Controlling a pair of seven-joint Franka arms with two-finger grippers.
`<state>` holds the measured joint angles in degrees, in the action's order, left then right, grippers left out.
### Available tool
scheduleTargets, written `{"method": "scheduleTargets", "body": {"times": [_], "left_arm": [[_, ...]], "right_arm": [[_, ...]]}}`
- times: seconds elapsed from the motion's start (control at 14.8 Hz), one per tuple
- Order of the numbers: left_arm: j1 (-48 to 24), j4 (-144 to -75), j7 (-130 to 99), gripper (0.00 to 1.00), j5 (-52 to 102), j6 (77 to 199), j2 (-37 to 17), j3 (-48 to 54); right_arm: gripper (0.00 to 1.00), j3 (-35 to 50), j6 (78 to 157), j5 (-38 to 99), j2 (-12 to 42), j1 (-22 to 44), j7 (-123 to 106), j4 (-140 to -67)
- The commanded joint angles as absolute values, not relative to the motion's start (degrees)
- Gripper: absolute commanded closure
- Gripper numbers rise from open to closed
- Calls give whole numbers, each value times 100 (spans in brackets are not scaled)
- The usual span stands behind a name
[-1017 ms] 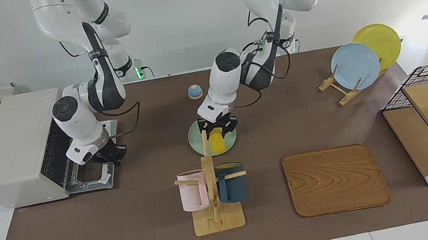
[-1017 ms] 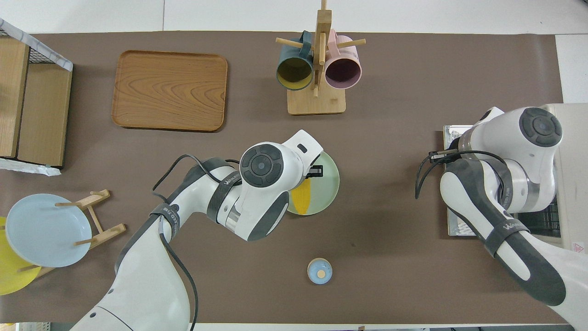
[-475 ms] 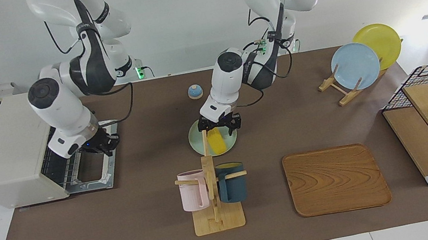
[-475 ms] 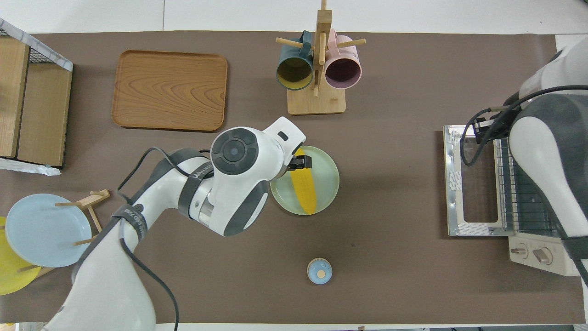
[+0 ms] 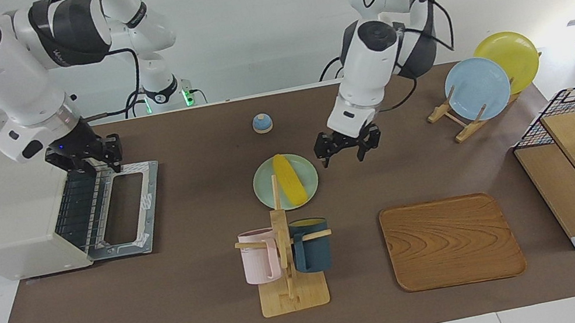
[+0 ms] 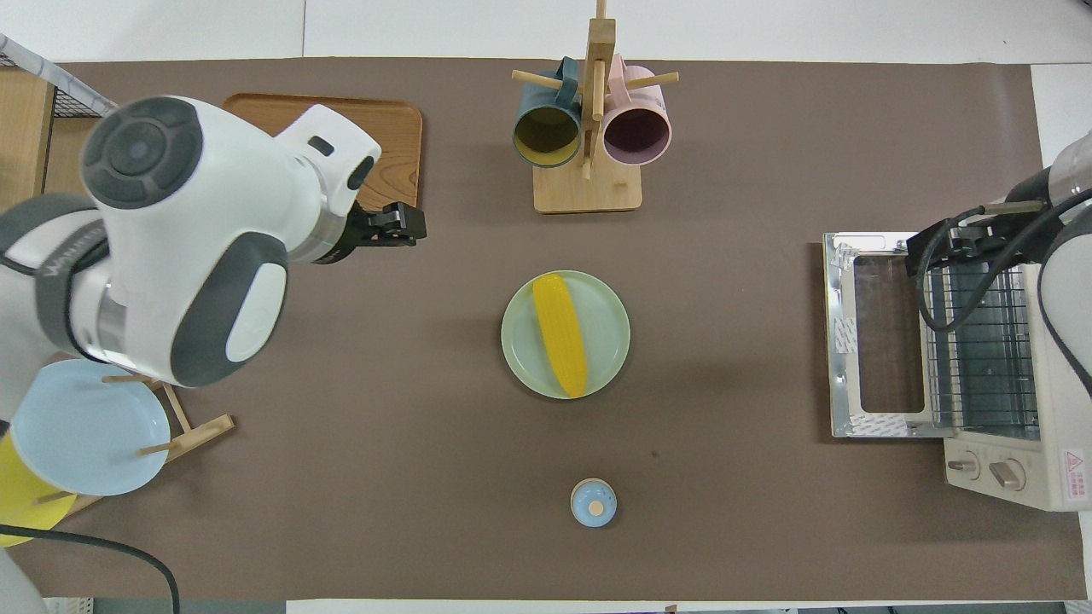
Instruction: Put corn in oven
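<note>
I have the corn [image 5: 289,179] lying flat on the pale green plate [image 5: 308,172] mid-worktop, not in the oven [image 5: 12,210]. Its long axis runs from the robots' end toward the mug rack [image 5: 285,256], slightly slanted, tapered end nearer the robots.

From my left claw [image 5: 347,146] the corn sits toward the right arm's end of the worktop, just beside and below; that claw hangs in the air over bare worktop next to the plate, fingers spread wide, holding nothing. I judge this arm the nearer one for a pick, and it would need to close across the cob's short width.

My right claw [image 5: 83,155] is up over the oven's mouth, above the dropped door [image 5: 122,211], also wide open and empty. The corn lies well apart from it, toward the left arm's end.
</note>
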<state>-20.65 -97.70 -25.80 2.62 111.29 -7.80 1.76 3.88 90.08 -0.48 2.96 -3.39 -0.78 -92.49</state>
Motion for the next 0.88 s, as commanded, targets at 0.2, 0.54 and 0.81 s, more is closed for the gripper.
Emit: {"method": "scheduleTargets", "body": {"times": [0.2,0.54,0.81], "left_arm": [[-1389,-9360,-1496,0,97,9732,-177,185],[-1205,-9369,-1424,0,97,8694,228,106],[-705,-9493,-1328,0,166,8665,334,245]], "right_arm": [[0,203,8798,79,580,-1,44,-8701],[0,-26,8745,132,501,360,141,-8736],[0,-44,8561,36,378,440,334,-8701]]}}
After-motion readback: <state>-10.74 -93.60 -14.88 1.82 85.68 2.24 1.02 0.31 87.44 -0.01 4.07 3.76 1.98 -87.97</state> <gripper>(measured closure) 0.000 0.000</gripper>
